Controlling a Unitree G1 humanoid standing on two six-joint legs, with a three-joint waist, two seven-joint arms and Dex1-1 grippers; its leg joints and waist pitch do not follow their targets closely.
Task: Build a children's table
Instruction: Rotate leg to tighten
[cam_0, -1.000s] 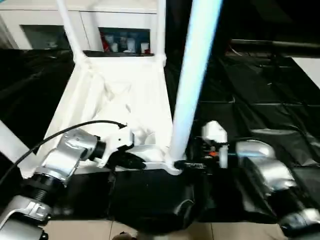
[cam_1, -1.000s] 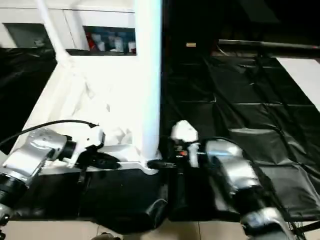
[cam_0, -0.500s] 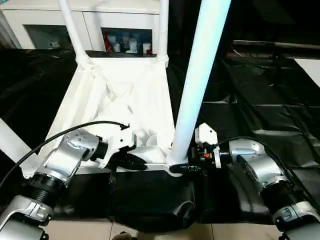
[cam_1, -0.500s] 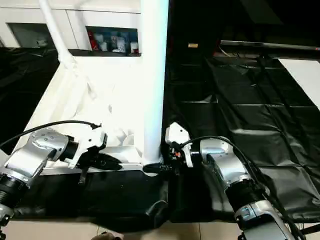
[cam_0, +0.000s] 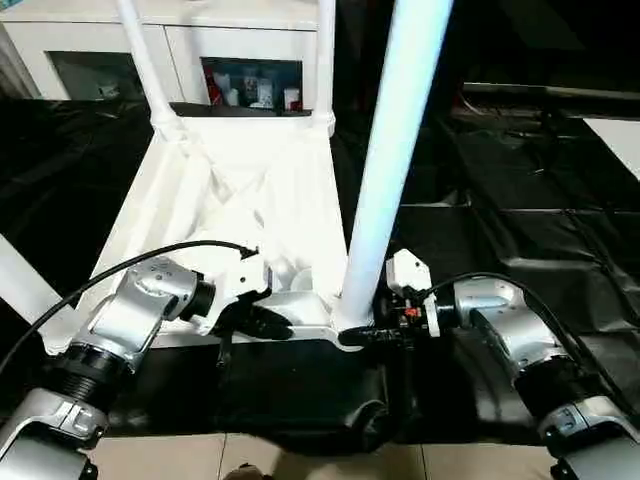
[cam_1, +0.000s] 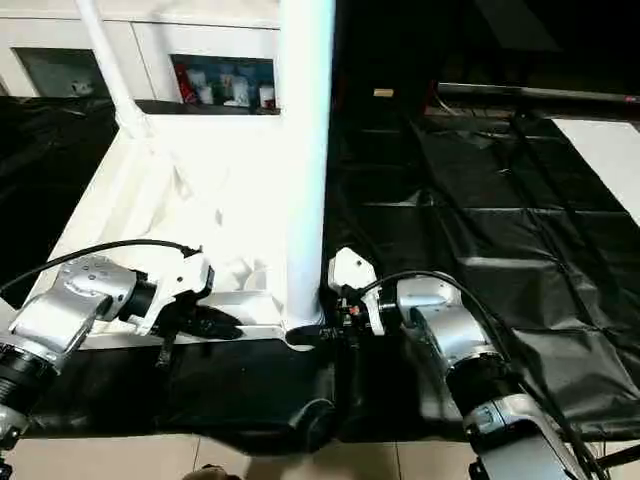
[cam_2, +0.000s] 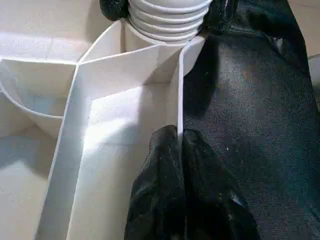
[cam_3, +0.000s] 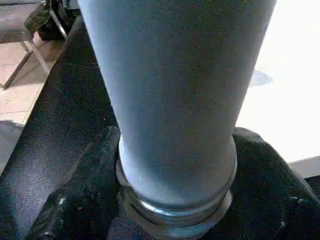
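The children's table (cam_0: 250, 200) lies upside down on black sheeting, its ribbed underside facing up. Two far legs (cam_0: 140, 60) (cam_0: 323, 60) stand in the back corner sockets. A near-right leg (cam_0: 390, 170) stands upright in the front right socket. My left gripper (cam_0: 275, 322) is shut on the thin near rim of the top (cam_2: 179, 100), close to that socket. My right gripper (cam_0: 375, 333) reaches in from the right at the leg's base, and its black fingers (cam_3: 85, 175) press both sides of the leg (cam_3: 175, 100) just above its ring.
Part of another white leg (cam_0: 20, 285) crosses the left edge. A white cabinet (cam_0: 250, 60) with glass doors stands behind the table. Black sheeting (cam_0: 500, 200) covers the floor to the right, and pale tiles (cam_0: 300, 465) show at the near edge.
My right gripper has moved in toward the near-right leg and its fingers have narrowed around the leg's base. The left gripper stays on the rim. The camera has shifted slightly.
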